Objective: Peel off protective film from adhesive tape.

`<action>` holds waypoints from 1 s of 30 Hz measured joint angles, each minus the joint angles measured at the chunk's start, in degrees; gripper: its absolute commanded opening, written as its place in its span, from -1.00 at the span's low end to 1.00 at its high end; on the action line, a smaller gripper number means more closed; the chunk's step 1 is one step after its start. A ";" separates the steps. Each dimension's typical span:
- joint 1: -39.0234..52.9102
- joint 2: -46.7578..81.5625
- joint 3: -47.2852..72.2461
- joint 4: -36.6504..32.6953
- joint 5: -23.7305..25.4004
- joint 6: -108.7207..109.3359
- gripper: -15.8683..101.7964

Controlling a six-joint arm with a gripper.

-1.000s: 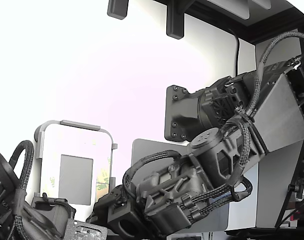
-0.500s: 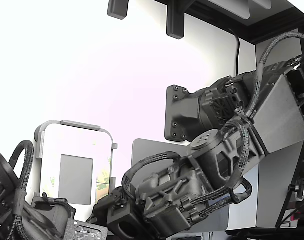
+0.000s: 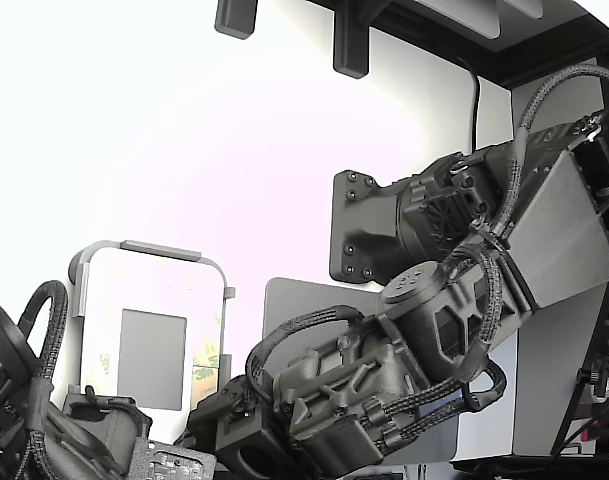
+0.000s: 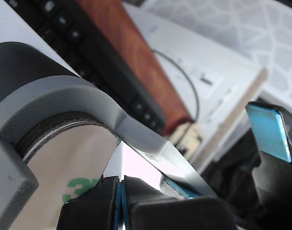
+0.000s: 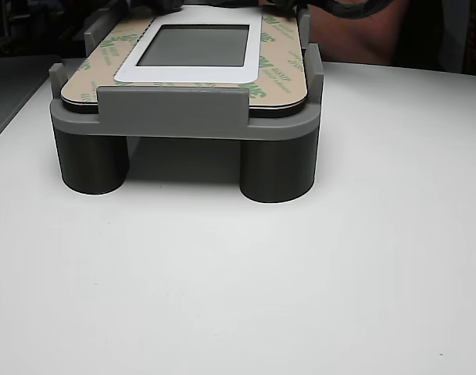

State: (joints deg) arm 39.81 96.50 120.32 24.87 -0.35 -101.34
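Gripping stage: the gripper [image 4: 121, 201] sits at the corner of the grey fixture [image 4: 59, 96]; its jaws are pressed together, blue pads face to face, on what looks like a thin pale edge of the protective film [image 4: 64, 167].
Landmark: grey fixture on round legs, standing on the white desk [image 5: 238, 297].
Film position: the film, with green logos, lies flat along the panel's border inside the fixture, seen also as a strip [image 3: 206, 360] beside the fixture's side wall.
Adhesive tape: beneath the film; bare tape is not discernible.
Grey patch [image 5: 192, 45]: central in the fixture, untouched.
Technique (judgement): keep the pinch firm, pull low and back along the strip, slowly, so the liner neither tears nor slips.
Risk (judgement): the fixture's corner wall crowds the jaws.
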 measured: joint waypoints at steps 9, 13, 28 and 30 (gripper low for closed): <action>0.18 0.00 -0.26 0.44 0.26 0.00 -0.90; 0.18 0.00 -0.62 0.88 0.26 0.00 -0.90; 0.35 0.00 -0.18 -0.26 0.18 -0.53 -0.89; 0.18 0.00 0.26 -0.97 0.00 -1.05 -0.89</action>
State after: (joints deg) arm 39.99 96.50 120.59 23.91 -0.35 -102.39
